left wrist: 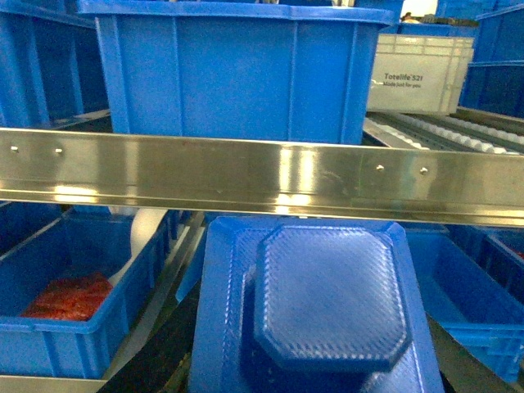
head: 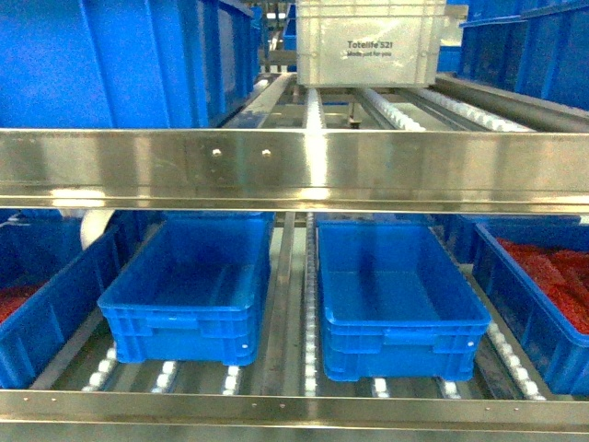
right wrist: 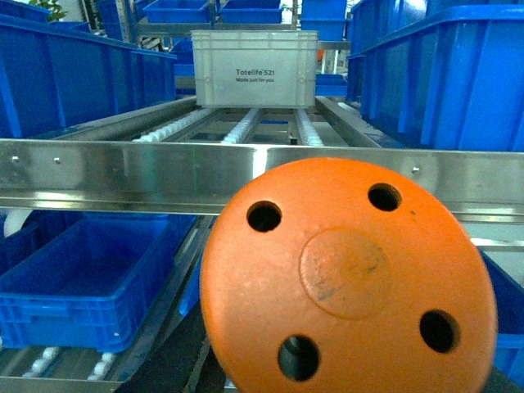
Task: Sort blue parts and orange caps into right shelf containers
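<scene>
A blue part (left wrist: 327, 303) with a raised octagonal top fills the lower middle of the left wrist view. It hangs in front of the shelf rail and hides my left gripper's fingers. A round orange cap (right wrist: 348, 278) with several holes fills the lower right wrist view the same way and covers my right gripper's fingers. Two empty blue containers stand on the lower shelf, one left of centre (head: 189, 285) and one right of centre (head: 396, 295). Neither gripper shows in the head view.
A steel shelf rail (head: 294, 166) crosses at mid height. A white tote (head: 368, 41) sits far back on the upper rollers beside large blue crates (head: 120, 60). Crates holding red pieces stand at the far right (head: 552, 285) and far left (left wrist: 70, 303).
</scene>
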